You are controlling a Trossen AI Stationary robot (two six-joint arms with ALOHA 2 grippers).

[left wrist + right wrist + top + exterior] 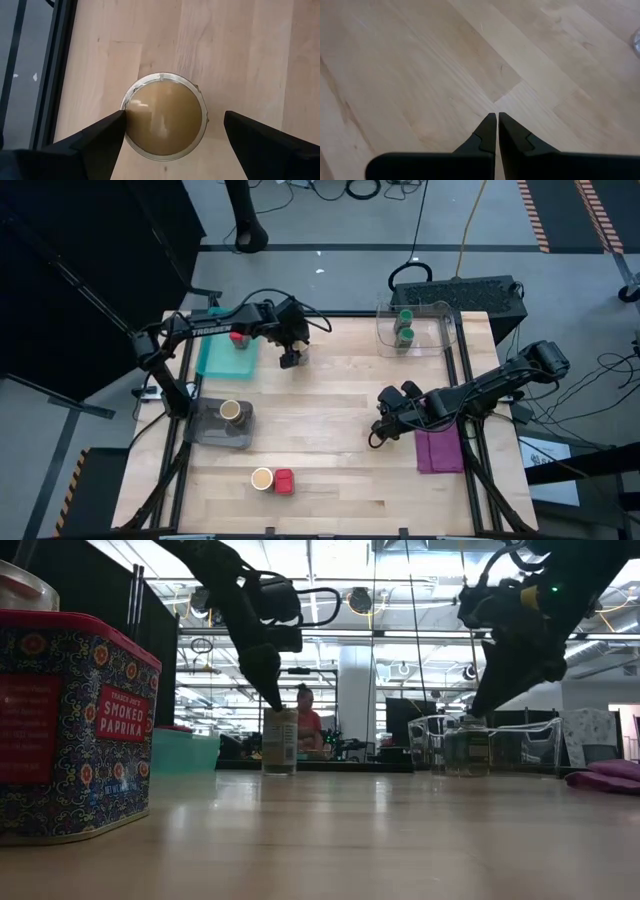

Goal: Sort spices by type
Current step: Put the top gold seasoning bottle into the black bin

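A tan jar with a cream top (165,116) stands upright on the table at the far left-centre; it also shows in the low view (280,740). My left gripper (175,120) is open just above it, one finger on each side of the top. One red jar (237,338) sits in the teal tray (215,360). A tan jar (231,411) sits in a grey tray (215,432). A tan jar (262,478) and a red jar (284,481) stand near the front edge. Two green-lidded jars (404,327) are in a clear bin (435,330). My right gripper (497,120) is shut and empty over bare wood. My left gripper comes at the tan jar from above, fingers pointing down. One fingertip (120,120) stands right at the rim of the jar's top (131,107); I cannot tell whether it touches. The other fingertip (230,120) is apart from the jar. The jar stands upright on the table.
A purple cloth (440,450) lies at the right edge below my right arm. Bare wood lies in the table's middle and near right. A person (308,720) sits far behind the table in the low view.
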